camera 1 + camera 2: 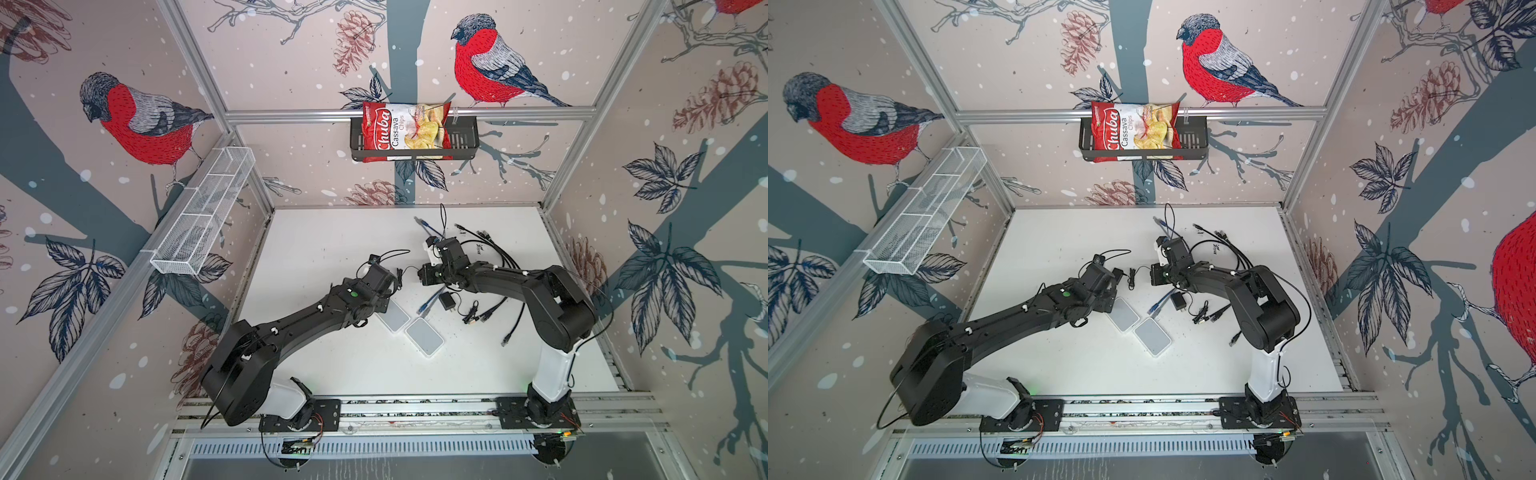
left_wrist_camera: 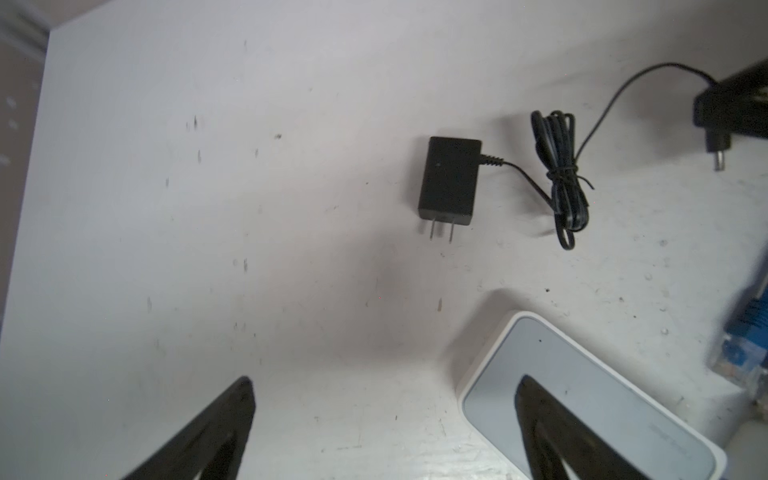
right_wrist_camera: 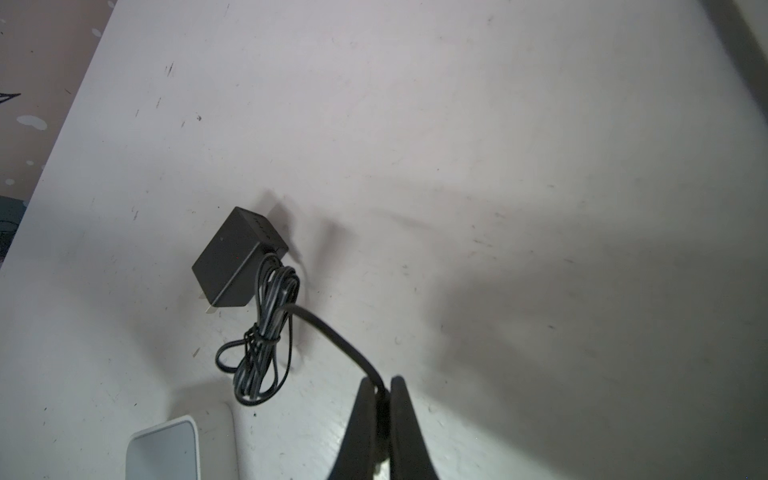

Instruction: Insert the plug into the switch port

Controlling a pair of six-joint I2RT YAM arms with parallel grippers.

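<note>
The plug, a black barrel with a bare metal tip, is held clear of the table, well apart from the switch, pinched in the closed right fingers. The left fingers, spread wide and empty, hover over the switch, which is best braced before the tip is squared to its unseen port.

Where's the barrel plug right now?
The barrel plug is in the shut right gripper near the table middle, beside the tied cable bundle and black adapter (left wrist view).
</note>
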